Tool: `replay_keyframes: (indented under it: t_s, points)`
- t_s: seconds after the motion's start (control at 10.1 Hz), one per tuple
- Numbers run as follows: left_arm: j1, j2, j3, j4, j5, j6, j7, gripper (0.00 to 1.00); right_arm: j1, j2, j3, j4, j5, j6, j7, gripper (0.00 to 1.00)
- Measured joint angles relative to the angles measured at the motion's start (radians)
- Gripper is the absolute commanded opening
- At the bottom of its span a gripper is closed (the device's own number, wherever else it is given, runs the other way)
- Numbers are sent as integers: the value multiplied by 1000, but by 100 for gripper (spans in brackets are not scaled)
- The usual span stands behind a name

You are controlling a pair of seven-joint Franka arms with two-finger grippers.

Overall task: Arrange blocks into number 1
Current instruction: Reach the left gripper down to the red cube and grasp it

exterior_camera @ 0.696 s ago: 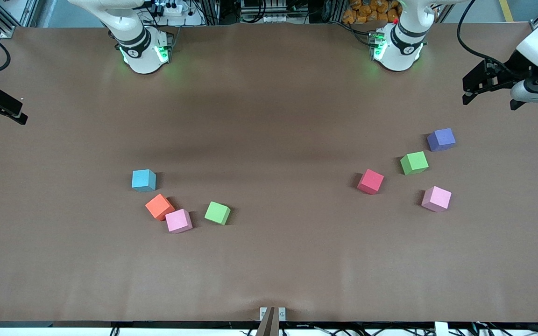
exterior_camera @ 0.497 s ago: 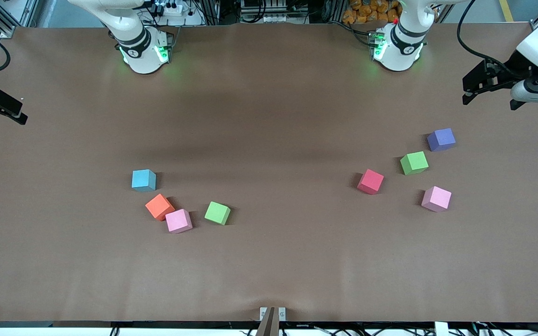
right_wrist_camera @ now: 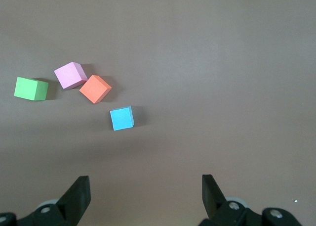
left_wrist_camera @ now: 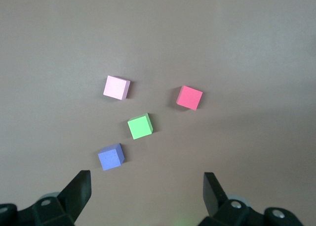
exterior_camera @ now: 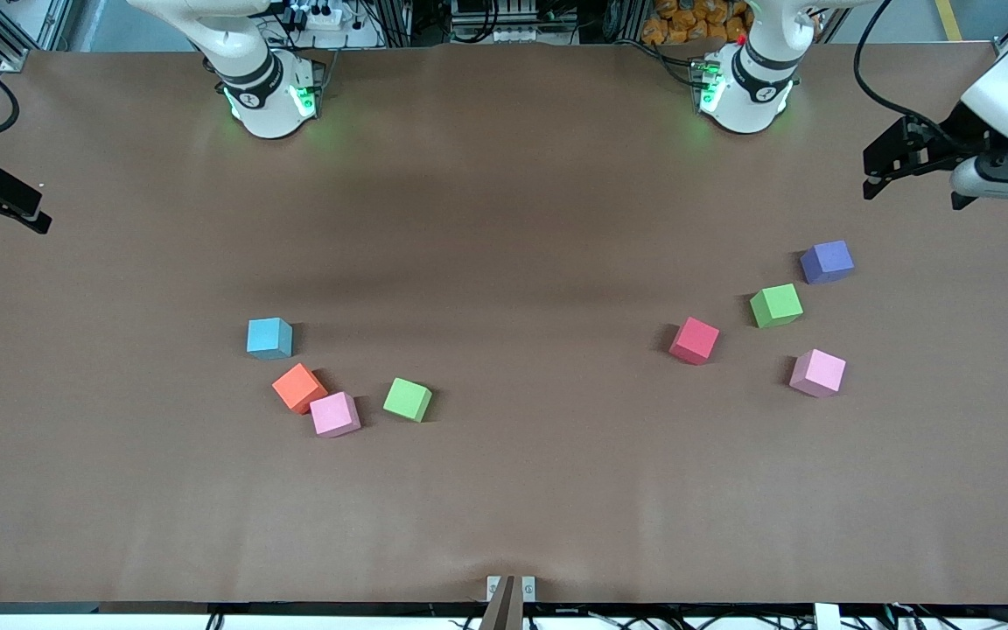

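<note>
Read the front view as a clock face centred on the brown matte table (exterior_camera: 504, 490).

The two white Franka arms are the biggest things on it. The left arm's base (exterior_camera: 745, 87) sits at about 1 o'clock and the right arm's base (exterior_camera: 263, 87) at about 11.

The left gripper (left_wrist_camera: 145, 180) hangs over the table's edge at about 2 o'clock, its claw spread wide and holding nothing. It has crept a little toward 8 o'clock in the last moment, and that is the only change you have. The right gripper (right_wrist_camera: 145, 182) waits over the edge near 10 o'clock, also wide and empty.

None of the small matte foam cubes has shifted. They lie in two loose groups.

- **At 3 o'clock:**
  - the red cube (exterior_camera: 694, 340)
  - the green cube near the purple one (exterior_camera: 775, 305), at its 2 o'clock
  - the purple cube (exterior_camera: 826, 262), farther along that same line
  - the lone pink cube (exterior_camera: 817, 373), at 4 o'clock of the red
- **At 8 o'clock:**
  - the light blue cube (exterior_camera: 269, 338)
  - the orange cube (exterior_camera: 298, 388), at its 5 o'clock
  - the pink cube against the orange one (exterior_camera: 334, 414), touching it
  - the second green cube (exterior_camera: 407, 399), just beside that pink cube at its 3 o'clock

To my eye the task is barely begun, with no stroke of the 1 laid. The left arm's small drift looks like the start of a reach toward the 3 o'clock group.
</note>
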Motion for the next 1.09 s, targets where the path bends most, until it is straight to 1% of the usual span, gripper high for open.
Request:
replay_keyframes:
  t_s: [0.2,0.5,0.7,0.8,0.9,1.09]
  points:
    - [-5,73,-8,-10,0,18,0,100,0,0,0,0,0,0,0,100]
    - [-37,231,-40,-14,-1,127,0,100,0,2,0,1,0,0,0,100]
    - [-74,335,-46,-23,-1,198,0,100,0,3,0,2,0,0,0,100]
    - [-99,382,-48,-41,-1,254,1,100,-1,3,0,2,0,0,0,100]
    - [-125,416,-49,-76,-1,319,0,100,-1,4,0,2,0,0,0,100]
    - [-143,436,-55,-199,-1,473,19,100,-1,5,0,2,0,0,0,100]
